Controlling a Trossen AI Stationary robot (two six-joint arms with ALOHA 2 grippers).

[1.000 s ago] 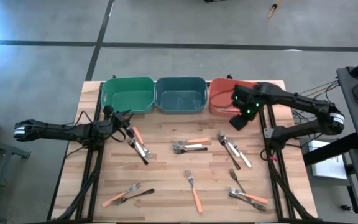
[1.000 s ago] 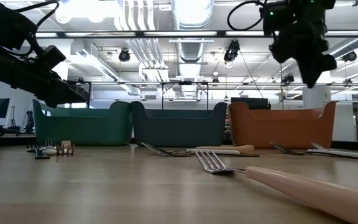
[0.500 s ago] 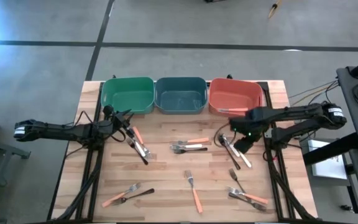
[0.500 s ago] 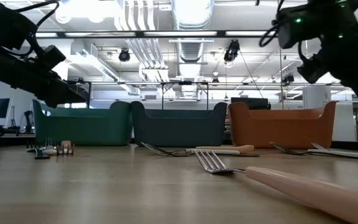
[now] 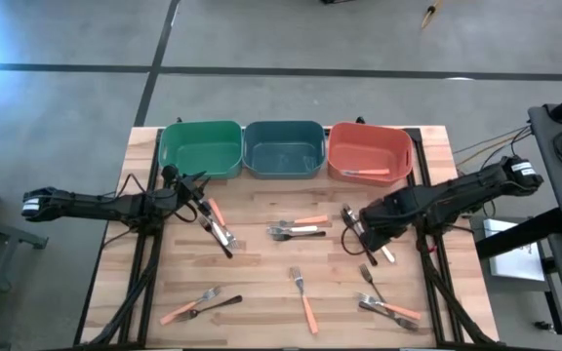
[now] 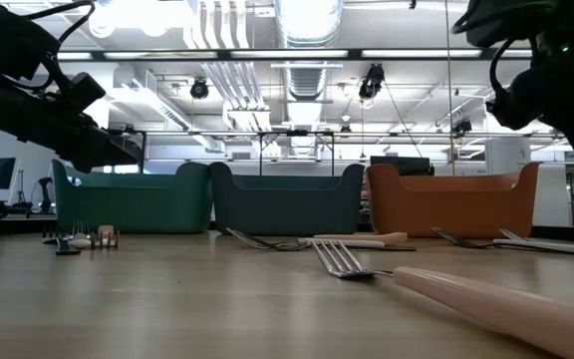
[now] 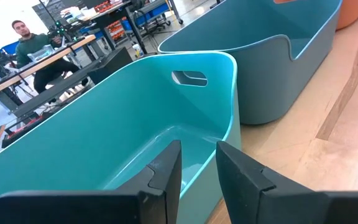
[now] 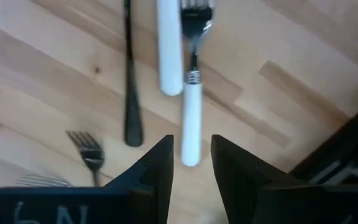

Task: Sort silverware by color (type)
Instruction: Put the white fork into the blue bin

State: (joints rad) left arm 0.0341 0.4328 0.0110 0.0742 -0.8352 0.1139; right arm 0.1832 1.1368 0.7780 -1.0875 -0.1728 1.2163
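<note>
Silverware lies scattered on the wooden table: three pieces [image 5: 219,230] by my left gripper, a middle cluster [image 5: 296,230], an orange-handled fork [image 5: 306,304], pieces at the near left [image 5: 199,305] and near right [image 5: 388,309]. My right gripper [image 5: 369,232] hovers open over the right cluster. In its wrist view the right gripper [image 8: 190,163] has a finger on either side of a white-handled fork [image 8: 192,124], beside a second white handle [image 8: 168,56] and a black utensil [image 8: 130,81]. My left gripper [image 5: 199,185] waits open and empty by the green bin [image 7: 135,118].
Three bins stand in a row at the far edge: green [image 5: 200,148], blue [image 5: 283,148] and orange [image 5: 367,151], the orange one holding an orange-handled utensil [image 5: 365,173]. Black cables hang along both table sides. A person sits at a desk [image 7: 27,37] in the room beyond.
My right gripper has swung away from above the orange bin toward the table's near edge and come down over the right cluster of forks. My left arm has kept still.
</note>
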